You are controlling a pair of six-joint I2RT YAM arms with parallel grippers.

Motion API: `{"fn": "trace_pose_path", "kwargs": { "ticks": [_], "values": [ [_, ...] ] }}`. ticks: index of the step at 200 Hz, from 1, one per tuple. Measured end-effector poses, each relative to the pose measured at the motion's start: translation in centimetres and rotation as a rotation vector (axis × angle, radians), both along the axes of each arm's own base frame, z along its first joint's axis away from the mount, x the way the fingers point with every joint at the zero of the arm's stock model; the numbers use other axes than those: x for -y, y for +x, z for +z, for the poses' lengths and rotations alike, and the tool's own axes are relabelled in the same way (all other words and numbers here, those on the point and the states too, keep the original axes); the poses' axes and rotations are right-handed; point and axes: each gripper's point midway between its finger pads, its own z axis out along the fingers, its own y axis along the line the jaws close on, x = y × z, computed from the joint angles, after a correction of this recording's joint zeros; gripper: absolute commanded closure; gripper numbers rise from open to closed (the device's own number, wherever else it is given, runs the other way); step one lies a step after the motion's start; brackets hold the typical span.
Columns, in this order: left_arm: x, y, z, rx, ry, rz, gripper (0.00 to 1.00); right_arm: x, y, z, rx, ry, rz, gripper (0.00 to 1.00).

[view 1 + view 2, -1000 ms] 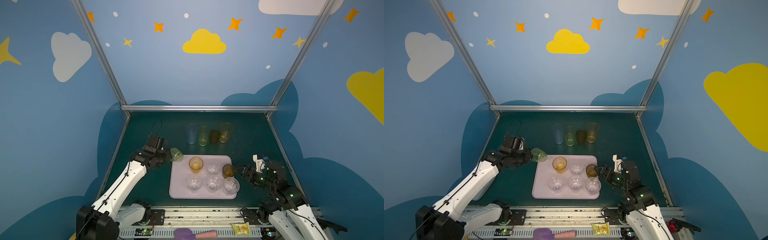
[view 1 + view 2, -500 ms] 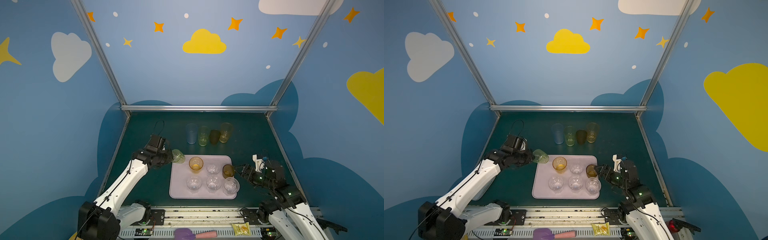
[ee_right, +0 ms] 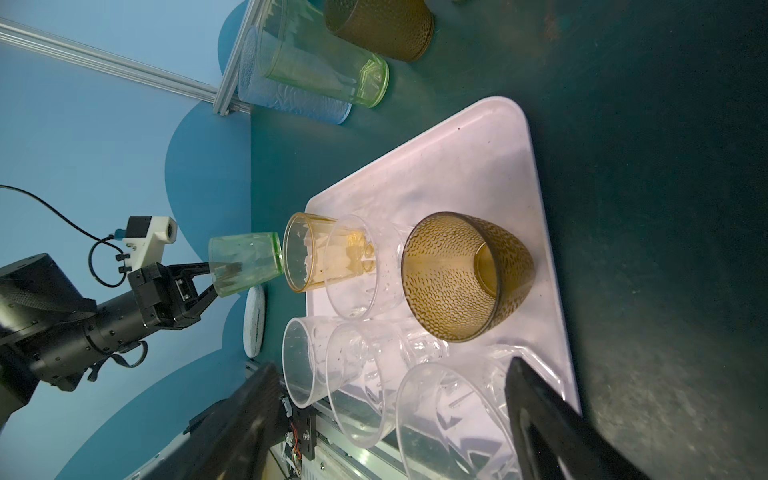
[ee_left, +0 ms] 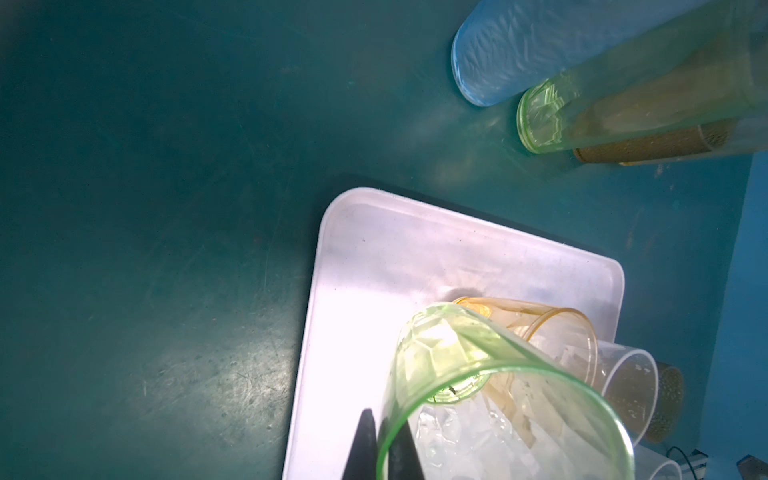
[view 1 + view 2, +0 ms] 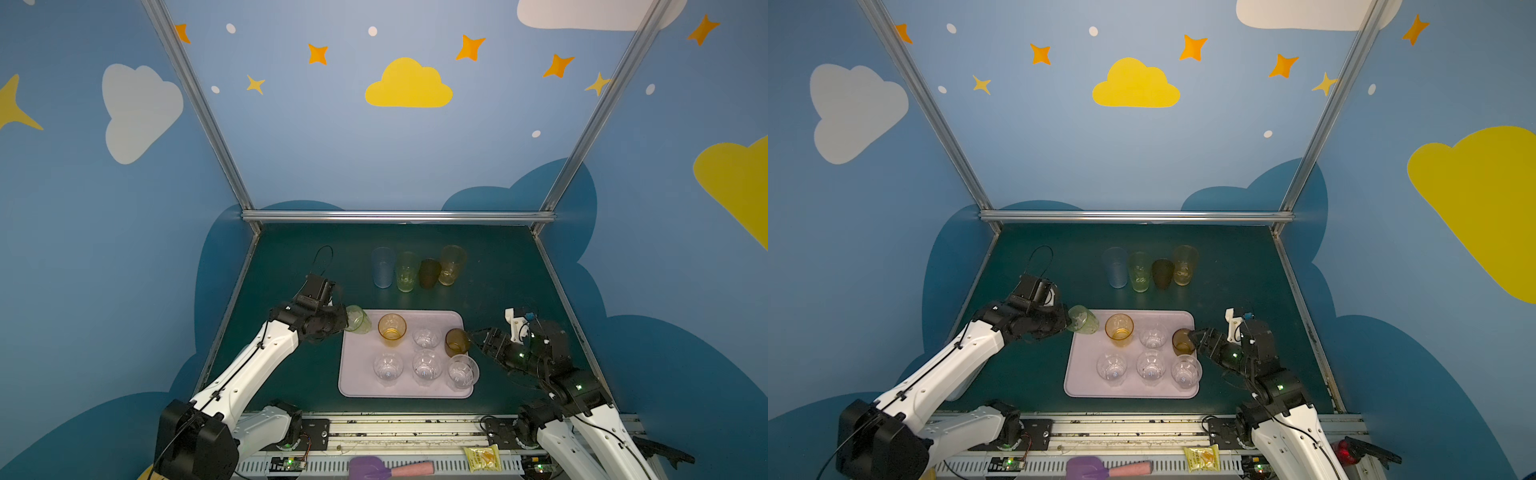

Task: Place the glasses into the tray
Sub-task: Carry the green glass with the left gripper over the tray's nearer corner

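The pale pink tray (image 5: 357, 374) (image 5: 1084, 374) lies near the table's front. An amber glass (image 5: 392, 328), a brown glass (image 5: 456, 341) and several clear faceted glasses (image 5: 426, 365) stand on it. My left gripper (image 5: 343, 322) (image 4: 382, 432) is shut on the rim of a short green glass (image 5: 358, 319) (image 4: 457, 374) (image 3: 245, 262). It holds the glass tilted over the tray's far left corner, next to the amber glass. My right gripper (image 5: 478, 336) (image 3: 395, 415) is open at the tray's right edge beside the brown glass, gripping nothing.
At the back stand a tall blue glass (image 5: 382, 267), a tall green glass (image 5: 407, 271), a short dark brown glass (image 5: 429, 273) and a tall yellow glass (image 5: 452, 264). A purple-pink spatula (image 5: 386, 468) and a yellow packet (image 5: 482, 458) lie on the front rail.
My left gripper has moved the green glass only slightly, at the tray's far left corner. The right arm has hardly moved.
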Motion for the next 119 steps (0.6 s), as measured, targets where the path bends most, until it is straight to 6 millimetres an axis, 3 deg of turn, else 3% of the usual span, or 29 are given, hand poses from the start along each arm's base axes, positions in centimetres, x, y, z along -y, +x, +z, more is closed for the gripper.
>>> {"fn": "trace_pose_path", "kwargs": {
  "ticks": [119],
  "values": [
    [-0.5, -3.6, -1.6, -0.058, 0.049, -0.017, 0.96, 0.0, 0.1, -0.4, -0.002, 0.001, -0.004, 0.16]
  ]
}}
